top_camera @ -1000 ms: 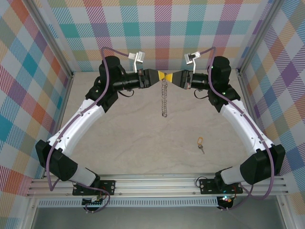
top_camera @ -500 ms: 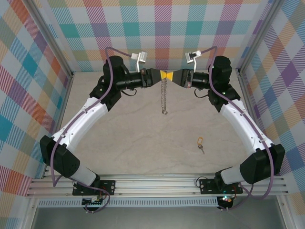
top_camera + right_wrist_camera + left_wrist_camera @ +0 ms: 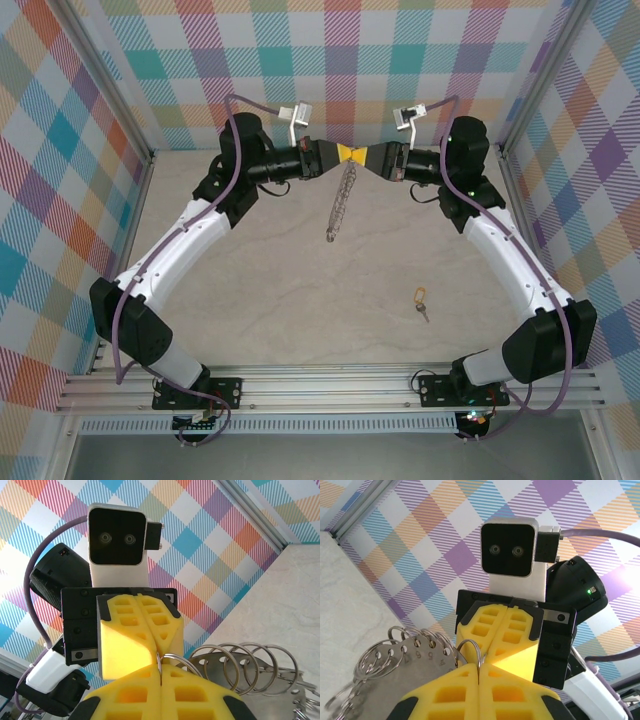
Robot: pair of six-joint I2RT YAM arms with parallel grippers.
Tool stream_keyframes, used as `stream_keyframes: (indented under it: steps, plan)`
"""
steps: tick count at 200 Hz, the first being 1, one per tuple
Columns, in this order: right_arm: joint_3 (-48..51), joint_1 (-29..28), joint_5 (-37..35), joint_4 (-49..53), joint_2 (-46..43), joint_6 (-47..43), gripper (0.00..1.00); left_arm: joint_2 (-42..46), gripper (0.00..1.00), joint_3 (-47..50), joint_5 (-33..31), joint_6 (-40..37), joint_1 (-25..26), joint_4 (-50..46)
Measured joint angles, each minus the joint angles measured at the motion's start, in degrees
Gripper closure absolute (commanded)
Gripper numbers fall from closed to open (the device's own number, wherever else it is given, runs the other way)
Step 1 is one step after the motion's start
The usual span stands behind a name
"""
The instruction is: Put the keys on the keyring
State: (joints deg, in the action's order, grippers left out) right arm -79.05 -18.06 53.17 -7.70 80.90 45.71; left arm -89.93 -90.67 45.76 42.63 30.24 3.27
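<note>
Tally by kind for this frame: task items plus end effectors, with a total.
Keys: 1, the key
Keyrings: 1, the keyring, hanging
End effectors: 2, the left end effector and the right end effector, both shut on the keyring
Total: 4

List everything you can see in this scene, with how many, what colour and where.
keyring: one, grey metal, hanging from both tools at the far middle
key: one, gold head, lying on the table right of middle, nearer side
table: one, beige stone pattern, under everything
walls: three, multicoloured checks, around the table
arms: two, white and black, reaching from the near edge
left tool: one, yellow, shut on the keyring
right tool: one, yellow, shut on the keyring
</note>
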Motion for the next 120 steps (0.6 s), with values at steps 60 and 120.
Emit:
stream_keyframes:
  steps: [60,120]
  plan:
    - [0.00,3.06,-0.85,0.87,-0.42,1.44,0.44,-1.11,1.00,-1.90,-1.42,-4.48,0.35,-5.29]
    - [-1.75,7.54,-1.40,8.24,-4.90,0.37,0.48,-1.27,1.00,-7.26,-0.22,-11.02,0.76,-10.14]
